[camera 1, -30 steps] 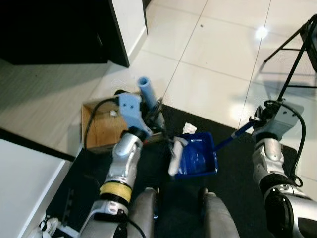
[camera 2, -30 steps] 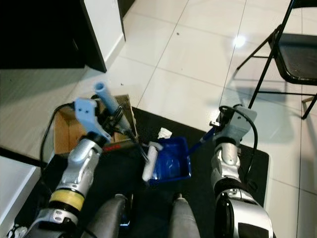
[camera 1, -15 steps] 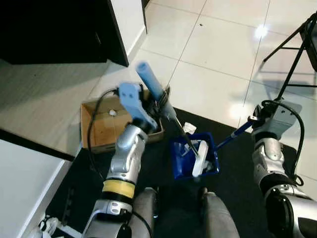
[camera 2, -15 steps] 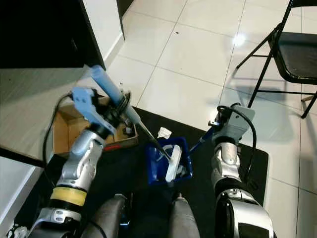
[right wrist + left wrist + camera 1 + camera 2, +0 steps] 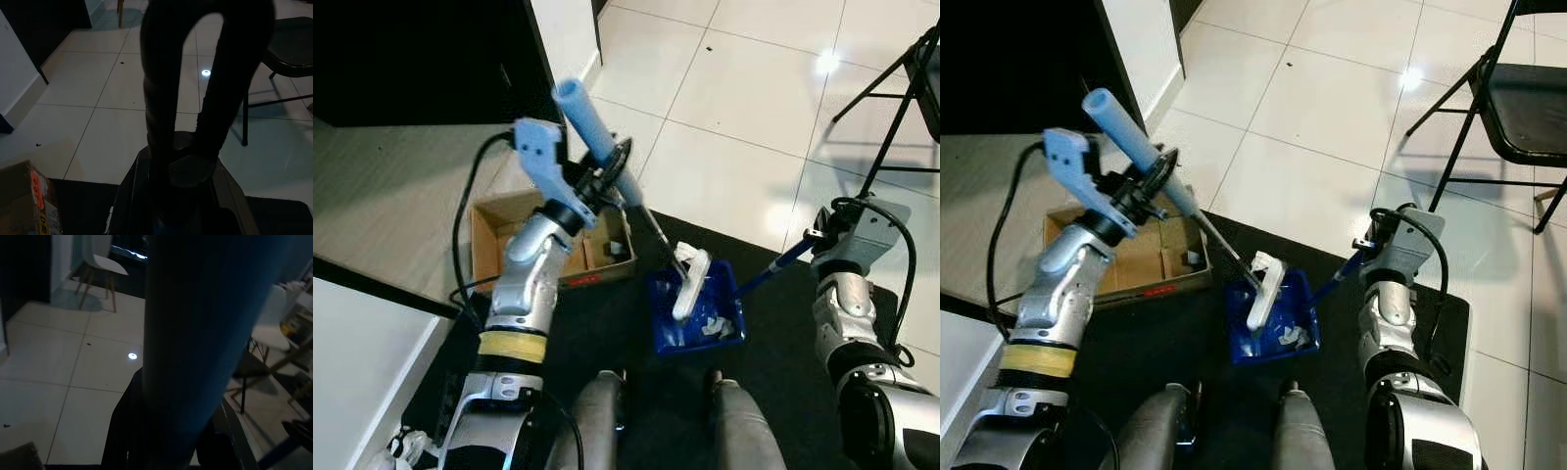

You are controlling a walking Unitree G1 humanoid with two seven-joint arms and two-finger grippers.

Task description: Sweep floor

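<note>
Beside the box [image 5: 533, 250], my left hand [image 5: 602, 181] grips the brush [image 5: 690, 284] over the dustpan [image 5: 700, 318], whose handle my right hand [image 5: 818, 240] clenches.

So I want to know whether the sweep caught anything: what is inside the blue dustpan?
White crumpled scraps lie in the blue dustpan, and the white brush head rests over its back. Whatever is under the head is hidden.
</note>
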